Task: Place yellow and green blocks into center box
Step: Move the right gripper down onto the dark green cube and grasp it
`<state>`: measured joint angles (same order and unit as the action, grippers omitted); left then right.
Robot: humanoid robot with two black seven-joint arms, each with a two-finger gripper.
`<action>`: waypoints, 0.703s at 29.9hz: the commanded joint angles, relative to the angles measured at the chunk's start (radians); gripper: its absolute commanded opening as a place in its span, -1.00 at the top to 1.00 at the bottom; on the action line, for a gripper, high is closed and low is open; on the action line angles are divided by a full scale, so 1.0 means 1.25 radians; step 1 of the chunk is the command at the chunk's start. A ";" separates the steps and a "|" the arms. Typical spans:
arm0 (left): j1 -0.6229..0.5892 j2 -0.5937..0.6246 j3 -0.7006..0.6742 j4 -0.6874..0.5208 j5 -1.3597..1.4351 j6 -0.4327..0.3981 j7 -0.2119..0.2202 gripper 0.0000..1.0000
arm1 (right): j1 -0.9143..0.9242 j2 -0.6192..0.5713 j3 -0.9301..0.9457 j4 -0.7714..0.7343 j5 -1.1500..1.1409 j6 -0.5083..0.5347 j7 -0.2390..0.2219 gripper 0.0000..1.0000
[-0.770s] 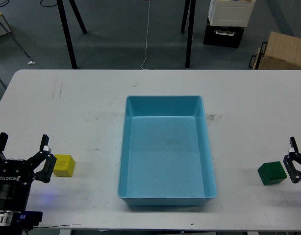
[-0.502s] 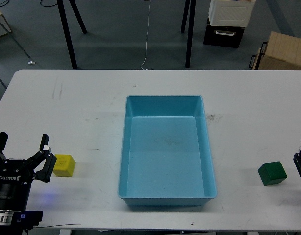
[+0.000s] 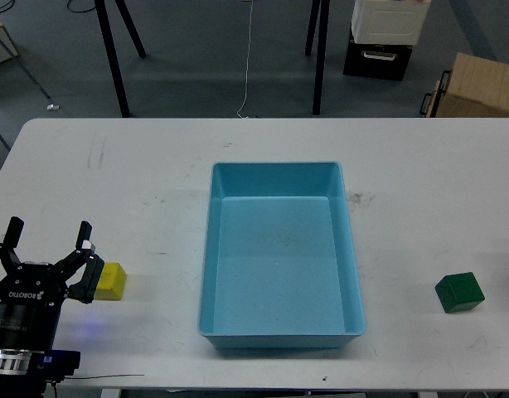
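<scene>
White bench (image 3: 155, 166) carries a blue center box (image 3: 278, 257), nothing in it. Yellow block (image 3: 112, 281) lies well left of the box, green block (image 3: 459, 292) well right. Left gripper (image 3: 47, 249), fingers spread open, sits just beside the yellow block, one finger overlapping its left edge.

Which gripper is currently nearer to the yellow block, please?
The left. The left gripper is open right beside the yellow block, one finger partly covering its left edge. The right gripper is out of view.
</scene>
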<state>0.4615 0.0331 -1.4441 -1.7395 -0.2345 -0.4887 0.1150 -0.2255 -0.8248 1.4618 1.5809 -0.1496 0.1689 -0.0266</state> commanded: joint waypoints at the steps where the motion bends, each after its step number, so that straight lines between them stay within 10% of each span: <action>1: 0.001 0.000 0.013 -0.001 0.000 0.000 0.000 -1.00 | 0.196 -0.111 -0.192 -0.034 -0.065 -0.030 -0.040 -1.00; 11: 0.003 -0.004 0.031 -0.001 0.001 0.000 -0.002 -1.00 | 0.775 -0.165 -0.845 -0.057 -0.400 -0.012 -0.184 -1.00; 21: 0.004 -0.012 0.031 -0.001 0.001 0.000 -0.006 -1.00 | 1.086 -0.101 -1.286 -0.042 -0.664 0.093 -0.190 -1.00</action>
<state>0.4657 0.0234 -1.4051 -1.7412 -0.2331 -0.4887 0.1080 1.0973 -0.9760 -0.0783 1.5245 -0.9294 0.2531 -0.2630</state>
